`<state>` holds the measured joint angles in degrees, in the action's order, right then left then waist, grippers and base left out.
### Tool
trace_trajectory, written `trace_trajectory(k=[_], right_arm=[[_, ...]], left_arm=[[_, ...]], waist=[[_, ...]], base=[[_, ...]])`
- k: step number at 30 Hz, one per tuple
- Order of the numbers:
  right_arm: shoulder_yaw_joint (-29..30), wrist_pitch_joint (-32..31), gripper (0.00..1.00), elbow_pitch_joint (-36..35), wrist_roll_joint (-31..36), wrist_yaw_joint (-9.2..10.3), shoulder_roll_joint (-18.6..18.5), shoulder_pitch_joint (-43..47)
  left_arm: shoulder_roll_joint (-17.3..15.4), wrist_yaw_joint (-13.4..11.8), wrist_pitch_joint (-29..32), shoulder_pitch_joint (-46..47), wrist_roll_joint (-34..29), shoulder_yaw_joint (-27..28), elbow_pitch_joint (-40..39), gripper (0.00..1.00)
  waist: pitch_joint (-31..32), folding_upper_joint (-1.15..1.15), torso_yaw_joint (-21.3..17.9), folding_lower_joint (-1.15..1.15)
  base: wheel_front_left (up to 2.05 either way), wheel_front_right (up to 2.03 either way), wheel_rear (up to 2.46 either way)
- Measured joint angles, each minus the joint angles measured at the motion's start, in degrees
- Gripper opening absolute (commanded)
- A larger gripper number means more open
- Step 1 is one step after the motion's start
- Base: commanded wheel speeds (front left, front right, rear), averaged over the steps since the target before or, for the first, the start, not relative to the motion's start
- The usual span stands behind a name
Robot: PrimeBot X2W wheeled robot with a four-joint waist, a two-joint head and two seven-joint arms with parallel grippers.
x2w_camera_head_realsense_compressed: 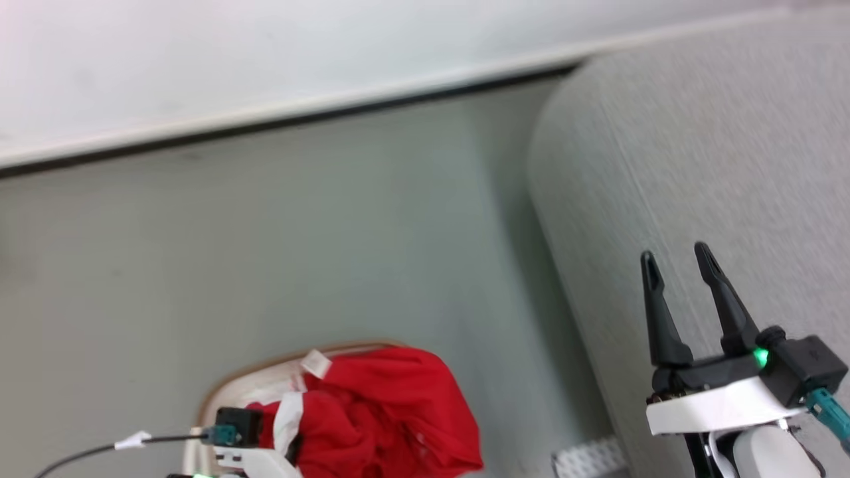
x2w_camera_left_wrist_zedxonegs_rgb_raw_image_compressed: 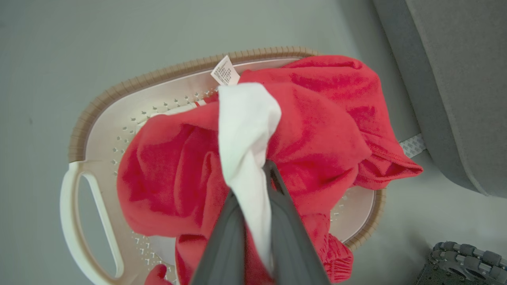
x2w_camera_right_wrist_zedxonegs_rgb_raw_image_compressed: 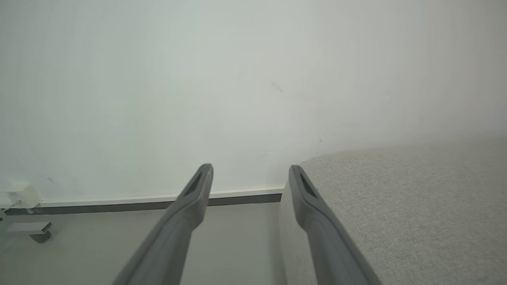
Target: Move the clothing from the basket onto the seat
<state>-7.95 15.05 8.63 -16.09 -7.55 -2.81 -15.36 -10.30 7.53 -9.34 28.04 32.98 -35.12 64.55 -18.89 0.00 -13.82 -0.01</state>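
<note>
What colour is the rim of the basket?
Tan-brown with fine ribbing; the basket's rim shows best in the left wrist view.

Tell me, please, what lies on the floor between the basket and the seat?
Mostly bare grey floor separates the basket from the seat; a small white patterned strip lies by the seat's base, seen in the head and left wrist views.

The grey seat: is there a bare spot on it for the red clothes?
Yes. The seat is bare all around the open right gripper. The floor between wall, seat and basket is bare too. The basket is crowded: the clothing heaps over its rim, pinched by the left gripper.
</note>
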Motion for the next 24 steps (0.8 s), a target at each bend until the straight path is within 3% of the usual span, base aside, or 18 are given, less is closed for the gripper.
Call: trace_trajectory(k=[10, 15, 24], right_arm=[[1.01, 0.00, 1.00, 1.78, 1.81, 0.00, -0.01, 4.66], [1.03, 0.00, 1.00, 2.31, 2.00, 0.00, -0.02, 6.92], [-1.32, 0.00, 1.00, 2.42, 0.89, 0.00, -0.01, 8.40]], left_arm=[[0.16, -0.10, -5.22, -2.46, 1.00, -0.29, -11.72, 0.00], [-1.11, -1.90, -5.44, -2.20, -0.13, 0.02, -22.74, 0.00], [-5.23, -7.77, -1.86, 0.05, -1.07, 2.48, -46.93, 0.00]], waist=[[9.82, 0.00, 8.32, 0.00], [13.98, 0.00, 12.30, -0.01], [19.70, 0.00, 16.32, -0.01]], base=[[0.00, 0.00, 0.00], [0.00, 0.00, 0.00], [0.00, 0.00, 0.00]])
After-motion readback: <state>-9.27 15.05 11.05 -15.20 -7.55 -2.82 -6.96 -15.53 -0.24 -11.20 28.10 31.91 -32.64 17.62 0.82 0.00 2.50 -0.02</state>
